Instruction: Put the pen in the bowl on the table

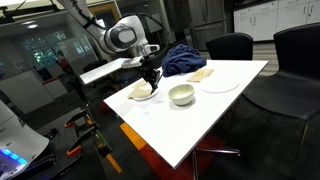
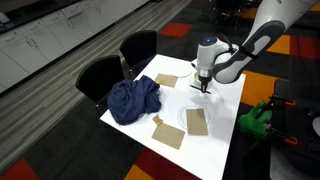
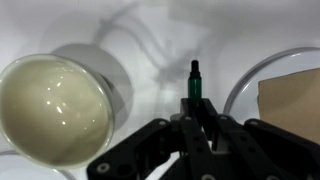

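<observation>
Jaws of gripper [image 3: 196, 118]: pinched shut on the pen [image 3: 195, 84], its tip jutting forward. Bowl [image 3: 55, 108]: off to one side, not under. Table [image 3: 150, 30]: white top beyond. Risk, as judged: releasing here lands pen on tabletop; thin shaft could slip or strike the rim.

White arm [image 1: 122, 37] bent forward, pincer [image 3: 196, 118] pointing down, closed around pen [image 3: 194, 82]

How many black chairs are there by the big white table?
2. One black padded chair stands at the large white table near the crumpled blue cloth; a second black chair stands by its corner. Others may be out of view.
</observation>
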Action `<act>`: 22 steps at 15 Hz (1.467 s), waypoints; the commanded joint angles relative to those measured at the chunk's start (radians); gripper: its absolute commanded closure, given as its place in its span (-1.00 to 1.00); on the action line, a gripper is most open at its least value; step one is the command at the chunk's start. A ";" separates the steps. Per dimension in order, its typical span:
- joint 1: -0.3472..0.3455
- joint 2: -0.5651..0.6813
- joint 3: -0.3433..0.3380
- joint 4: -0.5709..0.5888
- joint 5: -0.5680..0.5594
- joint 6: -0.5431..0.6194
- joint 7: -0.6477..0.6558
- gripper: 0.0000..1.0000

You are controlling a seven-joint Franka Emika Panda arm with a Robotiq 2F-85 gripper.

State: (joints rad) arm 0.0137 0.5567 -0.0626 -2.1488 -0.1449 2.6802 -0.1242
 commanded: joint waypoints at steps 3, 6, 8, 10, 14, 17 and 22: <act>0.038 0.106 -0.028 0.142 -0.033 -0.148 0.066 0.93; 0.046 0.141 -0.033 0.198 -0.038 -0.221 0.074 0.84; 0.046 0.156 -0.030 0.225 -0.040 -0.258 0.083 0.19; 0.043 0.161 -0.027 0.240 -0.041 -0.281 0.079 -0.06; 0.035 0.138 -0.027 0.221 -0.044 -0.269 0.073 -0.66; 0.032 0.110 -0.026 0.192 -0.047 -0.234 0.067 -1.00; 0.008 0.060 -0.006 0.160 -0.033 -0.163 0.035 -1.00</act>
State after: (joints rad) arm 0.0368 0.6809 -0.0798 -1.9331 -0.1642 2.4700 -0.0883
